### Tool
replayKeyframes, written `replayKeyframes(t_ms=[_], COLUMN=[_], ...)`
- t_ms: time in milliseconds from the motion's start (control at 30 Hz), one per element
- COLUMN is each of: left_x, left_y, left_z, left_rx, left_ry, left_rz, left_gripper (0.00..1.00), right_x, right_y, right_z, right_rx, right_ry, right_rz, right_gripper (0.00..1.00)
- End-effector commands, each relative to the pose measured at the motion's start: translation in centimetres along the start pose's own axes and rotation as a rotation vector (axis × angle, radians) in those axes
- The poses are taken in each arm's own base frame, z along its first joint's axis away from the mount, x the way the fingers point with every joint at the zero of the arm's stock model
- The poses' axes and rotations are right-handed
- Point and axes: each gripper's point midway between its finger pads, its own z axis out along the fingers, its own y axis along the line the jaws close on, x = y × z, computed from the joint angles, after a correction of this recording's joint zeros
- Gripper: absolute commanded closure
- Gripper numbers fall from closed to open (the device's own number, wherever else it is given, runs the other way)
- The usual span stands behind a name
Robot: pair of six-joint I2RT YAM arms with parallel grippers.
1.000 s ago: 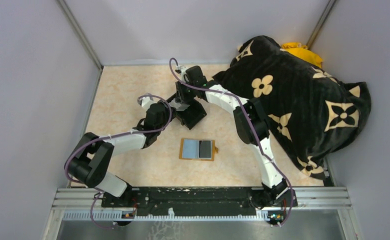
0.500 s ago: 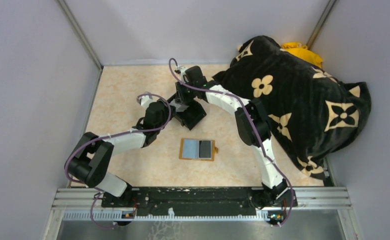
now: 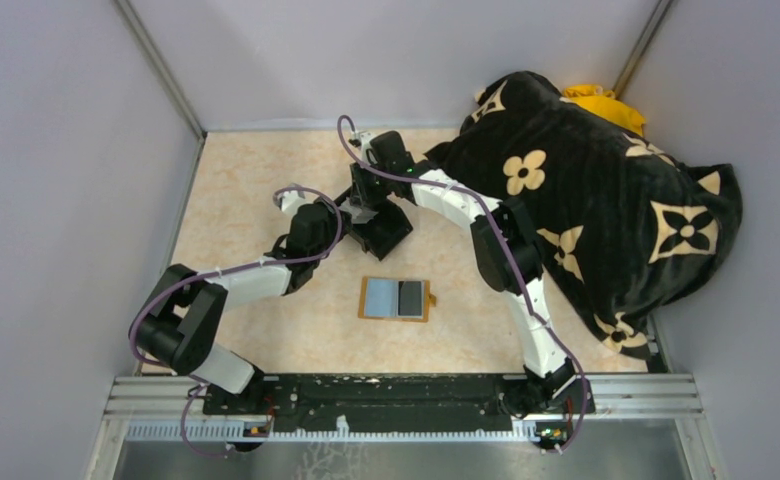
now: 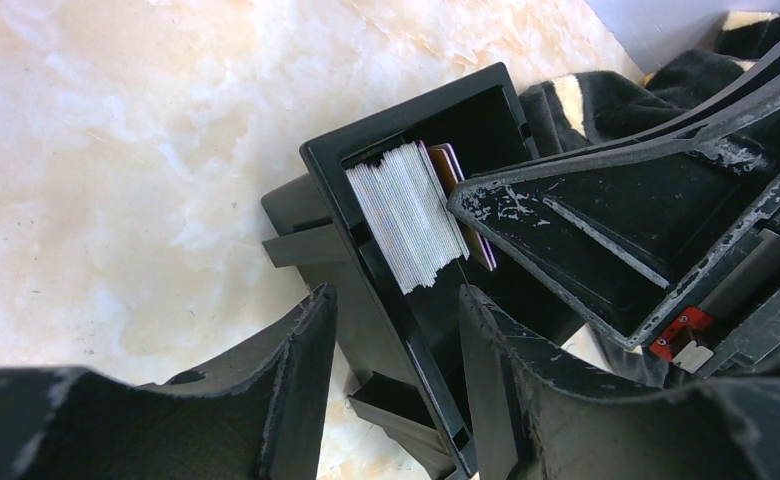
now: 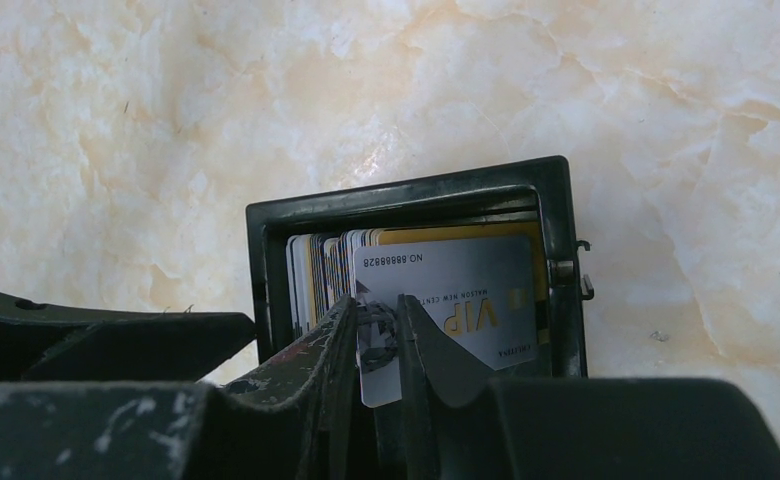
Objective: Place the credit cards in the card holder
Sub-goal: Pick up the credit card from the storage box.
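The card holder (image 3: 396, 298) lies open and flat on the table, orange-tan with one pale blue-grey and one dark grey panel, apart from both grippers. A black open-topped box (image 3: 391, 232) behind it holds a stack of credit cards (image 4: 406, 215), also seen in the right wrist view (image 5: 316, 268). My right gripper (image 5: 376, 322) reaches into the box (image 5: 266, 260) and is slightly open at the lower corner of a grey-white "VIP" card (image 5: 466, 290), which stands partly out of the stack. My left gripper (image 4: 396, 330) is open, its fingers (image 4: 301, 350) straddling the box's near wall (image 4: 366, 290) with a gap on the outer side.
A big black blanket with cream flower marks (image 3: 606, 200) covers the table's right side, a yellow thing (image 3: 596, 102) behind it. Grey walls close the table on the left, back and right. The arms' base rail (image 3: 396, 392) runs along the near edge.
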Motion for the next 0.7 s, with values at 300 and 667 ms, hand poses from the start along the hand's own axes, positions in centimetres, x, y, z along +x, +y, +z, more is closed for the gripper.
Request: replayKeyframes(t_ms=[300, 667], left_x=[-1.09, -1.23], left_y=[-1.14, -0.91], left_z=[0.03, -0.04], left_rx=[0.032, 0.027], left_ry=[-0.014, -0.015], left_rz=[-0.021, -0.021], left_gripper=[0.46, 0.45], right_x=[-2.36, -2.27], right_y=[2.91, 2.27], right_z=[-2.09, -2.16], right_rx=[-0.057, -0.020], right_ry=[-0.058, -0.057], right_rz=[-0.014, -0.025], right_gripper=[0.75, 0.63])
